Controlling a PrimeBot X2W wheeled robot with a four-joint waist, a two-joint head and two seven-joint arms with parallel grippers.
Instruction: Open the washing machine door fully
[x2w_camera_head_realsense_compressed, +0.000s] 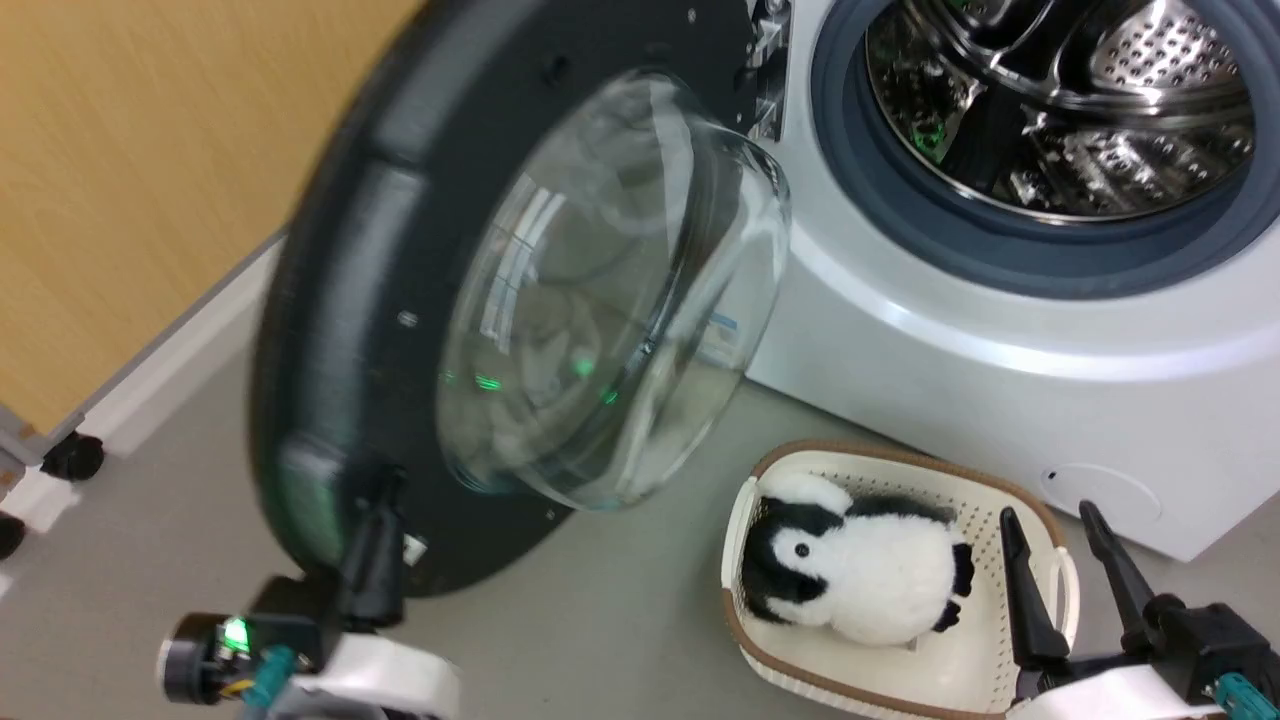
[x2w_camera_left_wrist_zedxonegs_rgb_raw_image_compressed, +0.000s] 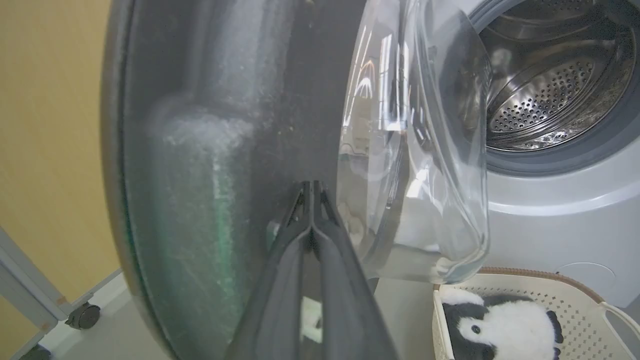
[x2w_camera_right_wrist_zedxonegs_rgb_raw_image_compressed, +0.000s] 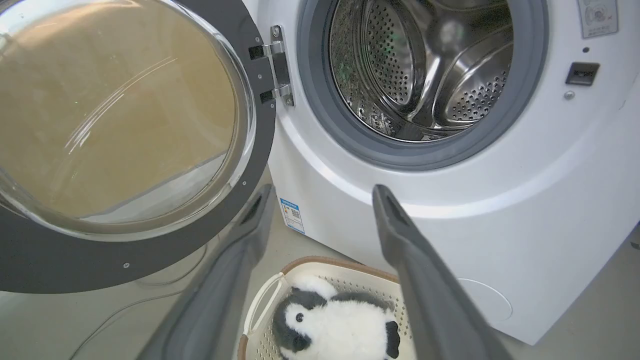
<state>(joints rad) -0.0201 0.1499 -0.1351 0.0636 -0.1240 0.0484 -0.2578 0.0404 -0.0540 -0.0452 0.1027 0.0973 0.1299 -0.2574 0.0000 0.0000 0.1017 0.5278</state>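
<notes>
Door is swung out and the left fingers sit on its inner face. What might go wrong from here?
1. The left gripper, shut, seems only to press its tips on the washing machine door, on its smooth inner face, gripping nothing; it may slip toward the glass bowl.
2. Swinging wider, the door may meet the yellow wall or the castor beside it.
3. The right gripper hangs open above the basket holding the plush penguin; a waist turn could snag it.

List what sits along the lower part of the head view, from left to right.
Black caster wheel → left gripper → plush penguin → right gripper.
</notes>
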